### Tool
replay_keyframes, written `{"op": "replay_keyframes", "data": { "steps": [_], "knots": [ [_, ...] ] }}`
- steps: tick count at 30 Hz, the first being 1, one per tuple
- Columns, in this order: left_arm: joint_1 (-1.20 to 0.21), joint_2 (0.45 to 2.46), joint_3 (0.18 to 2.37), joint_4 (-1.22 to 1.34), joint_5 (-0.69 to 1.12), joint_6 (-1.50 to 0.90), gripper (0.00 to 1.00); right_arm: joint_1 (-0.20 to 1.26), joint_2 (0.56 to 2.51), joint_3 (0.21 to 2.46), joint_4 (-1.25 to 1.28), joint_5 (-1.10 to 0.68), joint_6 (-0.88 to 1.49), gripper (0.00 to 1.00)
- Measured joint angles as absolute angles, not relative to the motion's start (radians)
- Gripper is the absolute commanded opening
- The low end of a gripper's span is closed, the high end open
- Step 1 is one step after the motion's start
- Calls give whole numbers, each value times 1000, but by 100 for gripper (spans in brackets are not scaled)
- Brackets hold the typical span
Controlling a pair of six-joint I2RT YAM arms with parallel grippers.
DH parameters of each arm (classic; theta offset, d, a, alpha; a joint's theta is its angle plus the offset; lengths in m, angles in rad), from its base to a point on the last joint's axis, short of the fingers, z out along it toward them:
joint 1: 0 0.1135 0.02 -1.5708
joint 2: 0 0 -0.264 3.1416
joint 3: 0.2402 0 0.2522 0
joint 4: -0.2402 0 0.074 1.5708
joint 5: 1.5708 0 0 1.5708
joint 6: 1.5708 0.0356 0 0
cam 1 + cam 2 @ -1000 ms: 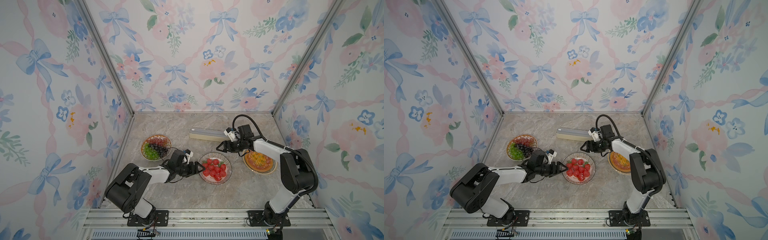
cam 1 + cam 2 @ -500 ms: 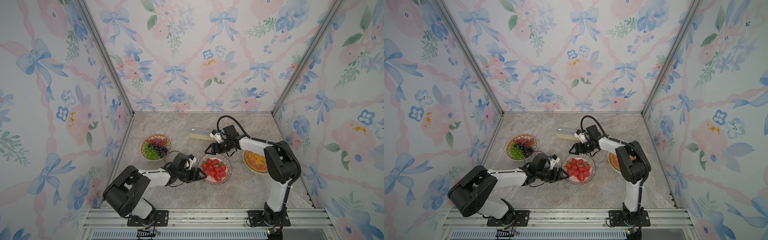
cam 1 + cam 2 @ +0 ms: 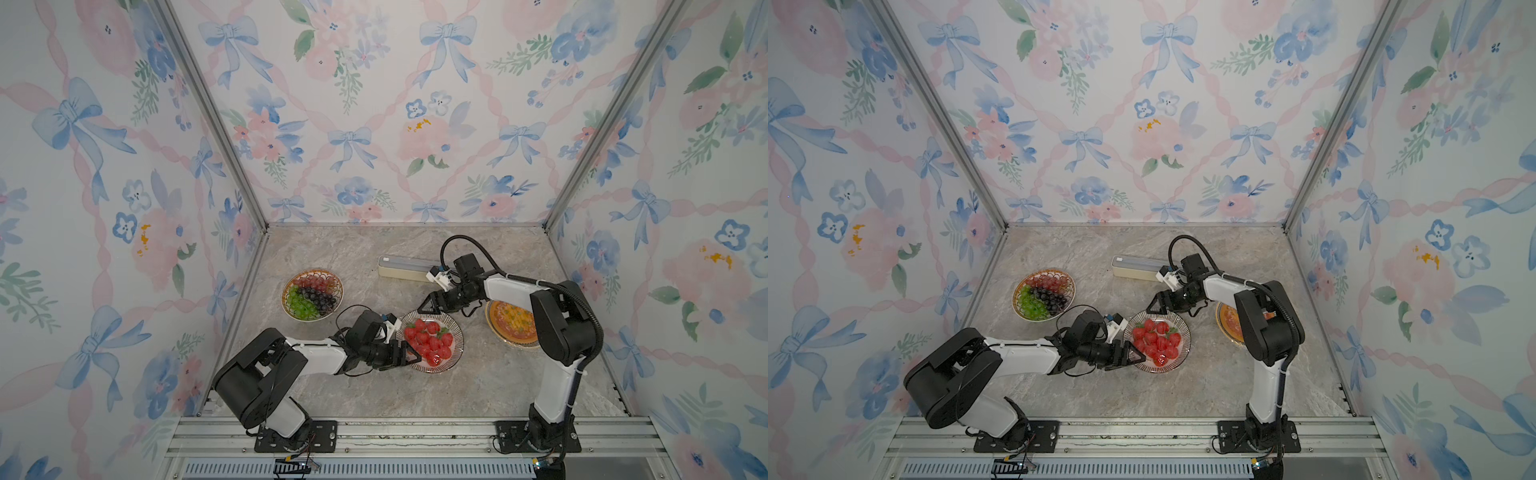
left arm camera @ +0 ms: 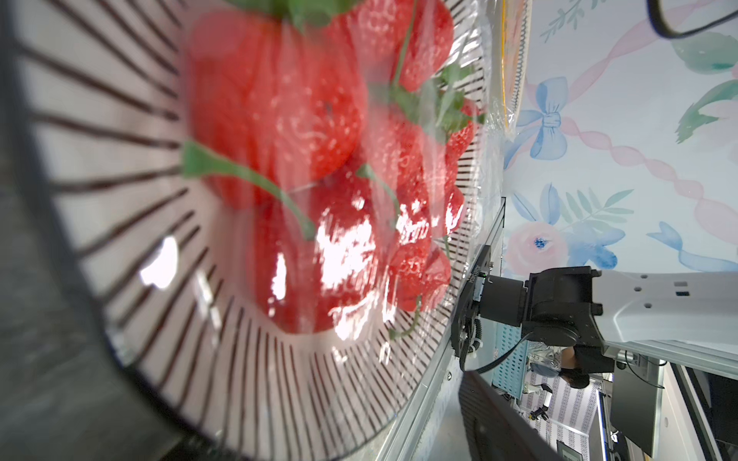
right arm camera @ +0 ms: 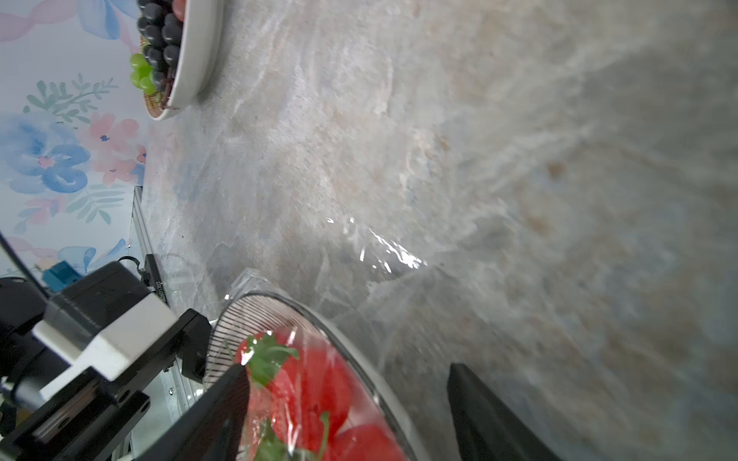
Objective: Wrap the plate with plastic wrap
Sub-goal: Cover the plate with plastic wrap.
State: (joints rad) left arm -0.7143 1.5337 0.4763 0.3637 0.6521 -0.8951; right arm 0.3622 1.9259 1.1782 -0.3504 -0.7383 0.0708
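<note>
Right gripper [image 3: 424, 306] swung in over plate [image 3: 457, 337] rim, left gripper [image 3: 409, 354] low at opposite rim, both spread.

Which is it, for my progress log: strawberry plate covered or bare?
Covered: glossy, creased plastic wrap lies over the strawberries and plate.

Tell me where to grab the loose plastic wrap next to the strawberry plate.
Take the plastic wrap by its shiny crinkled flap on the table, just outside the rim of the plate. Come from above with the open right gripper: the film probably lifts easiest where it wrinkles up.
</note>
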Motion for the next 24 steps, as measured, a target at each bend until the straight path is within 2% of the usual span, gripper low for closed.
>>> {"op": "replay_keyframes", "data": {
  "steps": [4,10,15,20,24],
  "knots": [
    [-726,1560,501,369,652,-899,80,323,1843,1150,-375,-655,107,85],
    [-743,1604,547,374,652,-910,79,204,1528,1050,-477,-505,218,99],
    [-752,1629,562,394,654,-918,79,188,1336,913,-563,-468,354,97],
    [-752,1630,562,397,651,-918,80,215,1313,841,-635,-444,467,97],
    [-753,1630,562,397,651,-918,80,299,1335,841,-644,-421,537,97]
  ]
}}
